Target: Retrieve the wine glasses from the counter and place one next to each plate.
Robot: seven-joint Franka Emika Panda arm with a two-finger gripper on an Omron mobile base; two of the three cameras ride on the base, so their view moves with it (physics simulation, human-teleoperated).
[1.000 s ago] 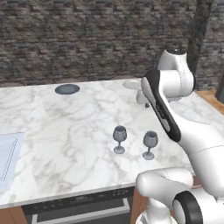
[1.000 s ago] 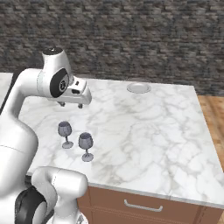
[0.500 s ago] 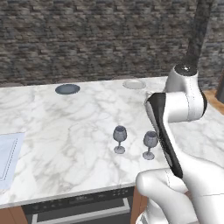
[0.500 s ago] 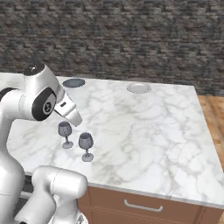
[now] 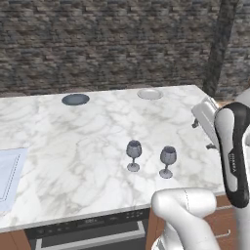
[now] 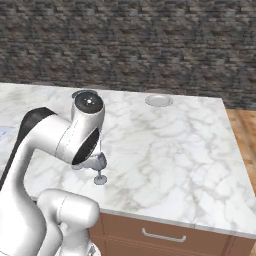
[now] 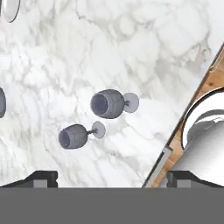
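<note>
Marble counter (image 5: 73,161) with both wine glasses (image 5: 134,155) (image 5: 167,161) upright, close together near the front edge, far from the dark plate (image 5: 75,99) and pale plate (image 5: 150,93) at the back edge; gripper (image 7: 111,177) spread wide, empty, above them; likely risk: knocking the neighbouring glass while descending.

Two smoky grey wine glasses (image 5: 134,155) (image 5: 167,161) stand upright, side by side, near the marble counter's (image 5: 73,141) front edge; dark plate (image 5: 75,99) and pale plate (image 5: 149,93) lie at its far edge.
</note>
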